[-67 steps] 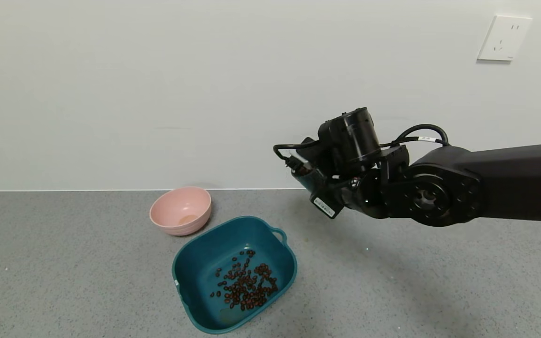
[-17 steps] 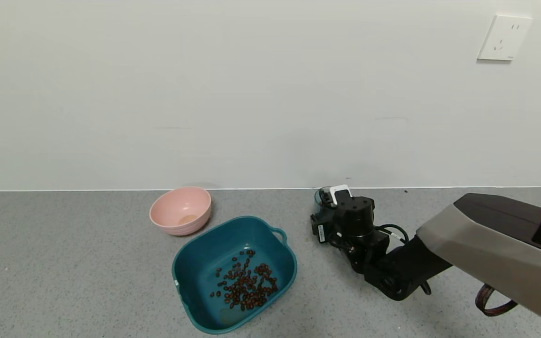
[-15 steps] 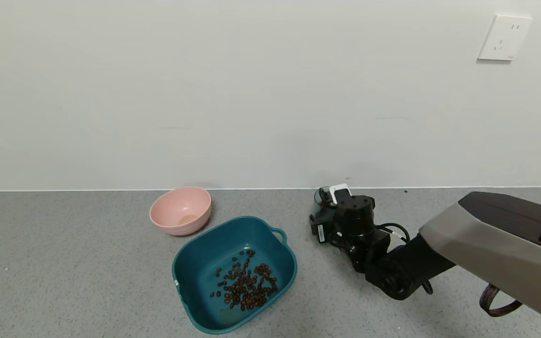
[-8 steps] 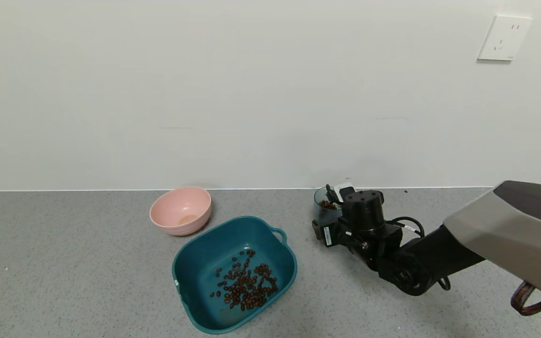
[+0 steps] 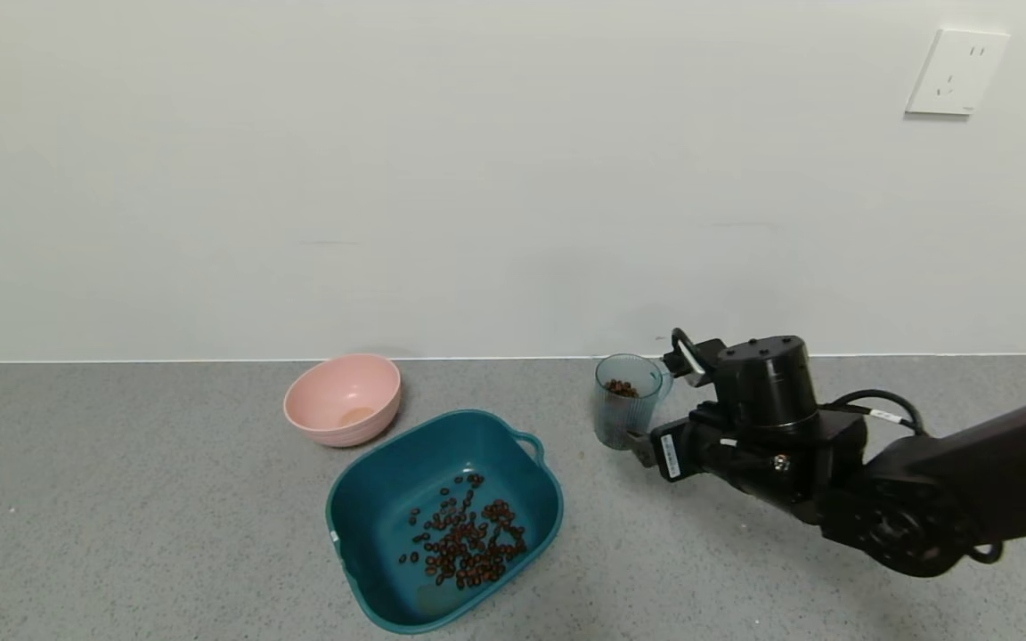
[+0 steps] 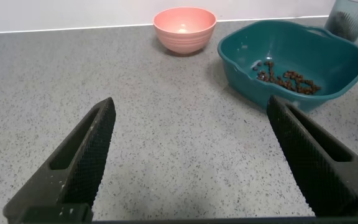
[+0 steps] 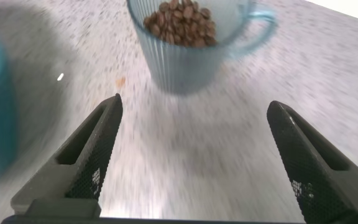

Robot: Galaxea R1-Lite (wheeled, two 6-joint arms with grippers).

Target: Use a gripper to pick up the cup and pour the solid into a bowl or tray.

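While the cup (image 5: 626, 399) stood upright on the grey counter (image 5: 121, 534) near the back wall, your right gripper (image 5: 664, 405) sat just beside it on the robot's right, fingers spread wide and holding nothing. In the right wrist view you could see the cup (image 7: 188, 46) out ahead of the two dark fingers (image 7: 82, 158), beyond their tips and clear of both, with its small handle sticking out to one side. The cup held a heap of brown beans (image 7: 180, 23), and more beans (image 5: 464, 541) lay scattered across the floor of the teal tub (image 5: 362, 525). That tub rested on the counter to the robot's left of the cup, nearer the robot, its loop handle on the rim facing the cup. A pink bowl (image 5: 343, 398) stood just behind the tub's far left corner. Your left gripper (image 6: 191, 155) hung low over bare counter with its fingers spread apart and nothing between them; its camera looked across at the pink bowl (image 6: 184, 28) and the tub (image 6: 241, 62).
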